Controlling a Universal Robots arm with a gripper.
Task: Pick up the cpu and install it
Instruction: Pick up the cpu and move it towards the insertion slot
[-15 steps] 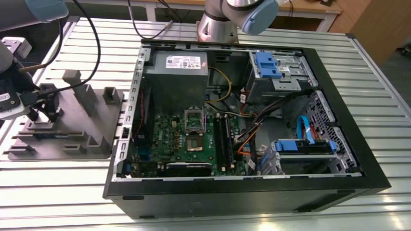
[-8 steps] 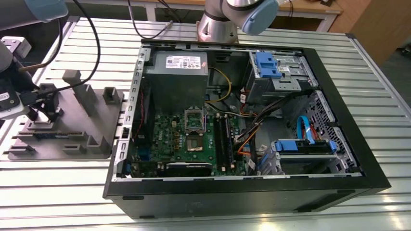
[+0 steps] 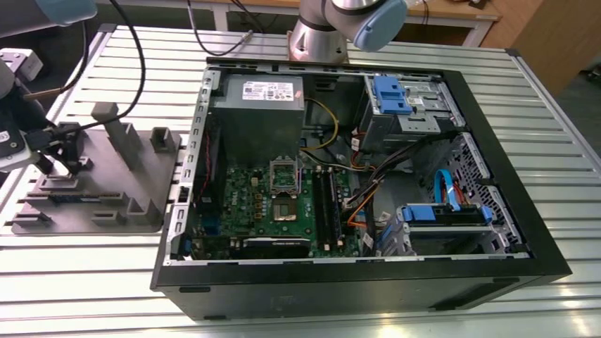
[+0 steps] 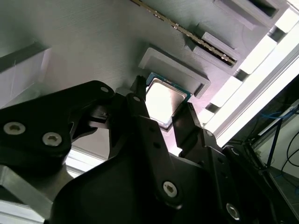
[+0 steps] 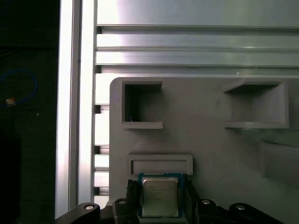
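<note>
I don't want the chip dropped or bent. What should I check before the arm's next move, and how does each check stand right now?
1. Gripper centred on cpu: ok, in both wrist views.
2. Grip on cpu firm: cannot tell.
3. cpu held flat in the gripper: ok, it looks level.
4. Socket free of cables: ok, they run to the exterior view's right of it.
5. Socket open and empty: ok, its frame is up and no chip is in it.
</note>
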